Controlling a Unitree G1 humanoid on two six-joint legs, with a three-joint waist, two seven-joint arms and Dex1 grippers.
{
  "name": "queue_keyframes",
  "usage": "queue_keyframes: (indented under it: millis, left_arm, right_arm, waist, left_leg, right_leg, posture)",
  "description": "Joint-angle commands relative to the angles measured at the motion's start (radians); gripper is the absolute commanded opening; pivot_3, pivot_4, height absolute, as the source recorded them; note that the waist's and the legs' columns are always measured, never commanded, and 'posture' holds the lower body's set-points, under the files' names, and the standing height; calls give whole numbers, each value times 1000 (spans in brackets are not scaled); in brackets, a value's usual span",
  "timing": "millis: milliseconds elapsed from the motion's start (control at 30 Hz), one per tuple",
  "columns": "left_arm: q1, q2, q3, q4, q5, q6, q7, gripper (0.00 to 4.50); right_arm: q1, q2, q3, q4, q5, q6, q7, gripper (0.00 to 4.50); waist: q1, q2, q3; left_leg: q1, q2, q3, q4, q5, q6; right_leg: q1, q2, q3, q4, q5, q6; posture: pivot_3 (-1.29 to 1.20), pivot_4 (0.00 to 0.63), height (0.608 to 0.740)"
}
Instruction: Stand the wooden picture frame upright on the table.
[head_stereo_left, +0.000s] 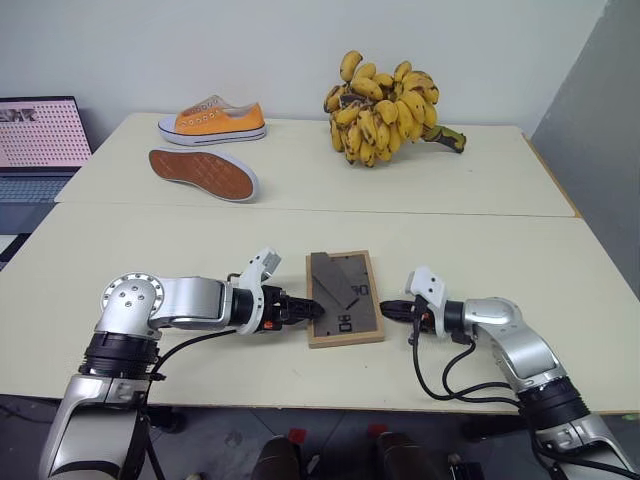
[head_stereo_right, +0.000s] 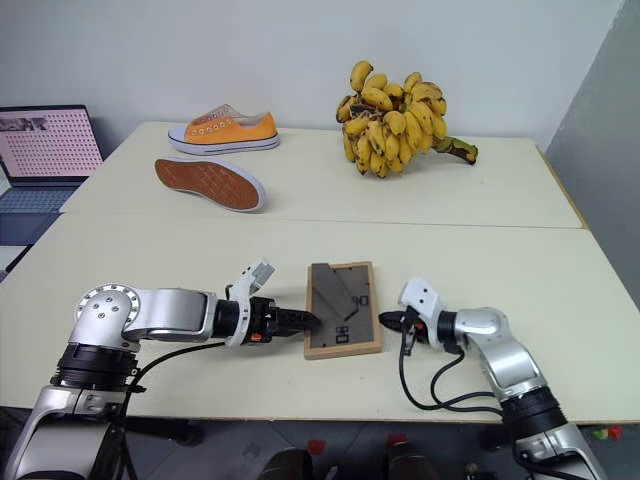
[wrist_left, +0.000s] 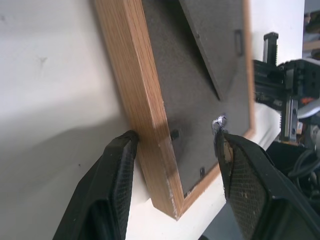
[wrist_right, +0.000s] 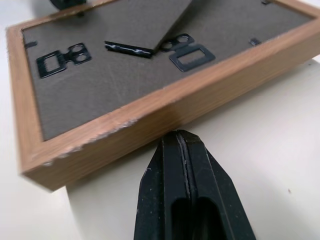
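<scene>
The wooden picture frame (head_stereo_left: 344, 297) lies flat on the cream table (head_stereo_left: 200, 245), its dark back with the stand flap facing up. My left gripper (head_stereo_left: 314, 310) is open at the frame's left edge, near the front corner. In the left wrist view one finger (wrist_left: 117, 170) rests against the outside of the wooden rim and the other finger (wrist_left: 245, 175) stands over the dark back. My right gripper (head_stereo_left: 387, 310) is shut with nothing in it. Its tip (wrist_right: 180, 137) sits low on the table, right at the frame's right side.
At the back of the table an orange shoe (head_stereo_left: 212, 120) stands upright, a second shoe (head_stereo_left: 203, 173) lies sole up, and there is a bunch of bananas (head_stereo_left: 385, 110). A laptop (head_stereo_left: 35, 135) sits off the left side. A seam (head_stereo_left: 450, 212) crosses the tabletop.
</scene>
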Motion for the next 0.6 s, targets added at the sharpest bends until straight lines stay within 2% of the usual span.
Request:
queue_keyframes:
  millis: [33, 267, 600]
  left_arm:
    - [-11, -9, -13, -20, -44, -32, -10, 2642]
    - [-24, -3, -13, -6, -44, -49, -16, 2642]
    - [5, 33, -6, -40, -44, -29, -55, 2642]
  right_arm:
    - [-23, 35, 12, -53, 18, 8, -16, 0]
    - [-9, 18, 15, -38, -4, -11, -15, 0]
    - [-50, -176, -38, 76, -15, -114, 95, 0]
  waist:
    - [1, 0, 0]
    - [7, 0, 0]
    - [10, 0, 0]
  left_leg:
    - [0, 0, 0, 0, 0, 0]
    - [-1, -1, 0, 0, 0, -1]
    - [-1, -2, 0, 0, 0, -1]
  right_leg:
    - [0, 0, 0, 0, 0, 0]
    - [0, -1, 0, -1, 0, 0]
    - [0, -1, 0, -2, 0, 0]
  posture:
    - [0, 150, 740]
    - [0, 150, 740]
    - [0, 150, 740]
